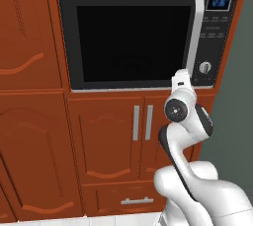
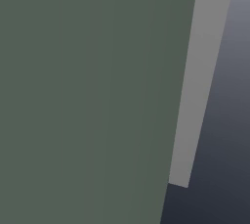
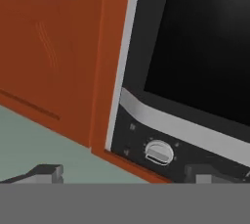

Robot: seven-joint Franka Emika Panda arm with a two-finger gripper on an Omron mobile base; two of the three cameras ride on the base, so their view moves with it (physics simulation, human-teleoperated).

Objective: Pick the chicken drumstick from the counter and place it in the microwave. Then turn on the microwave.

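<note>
Drumstick placement cannot be confirmed: no drumstick is seen on any surface, and the glass of the microwave (image 1: 136,37) is too dark for the cavity behind it to be read. The door is seen shut, its handle (image 1: 198,35) standing upright just left of the control panel (image 1: 213,42), so the loading step is judged to be over and the switching-on step to be in hand.

The arm (image 1: 185,136) is raised in front of the microwave, with the hand held up near the microwave's lower right corner, just left of the knob (image 1: 205,67). This posture is judged to have been chosen so that the controls can be reached. In the hand view the gripper (image 3: 128,175) is seen with its tips spread wide and nothing between them; one fingertip (image 3: 45,173) lies off the microwave's side, over grey wall, and the other lies over the panel. The knob (image 3: 159,152) is seen between them but further off, not touched. The view is rolled, so the panel runs aslant across it.

The wide spread is judged to suit either a press or a straddling of the knob; which is intended cannot be told. The cabinets (image 1: 106,141) below the microwave are shut and play no part.
</note>
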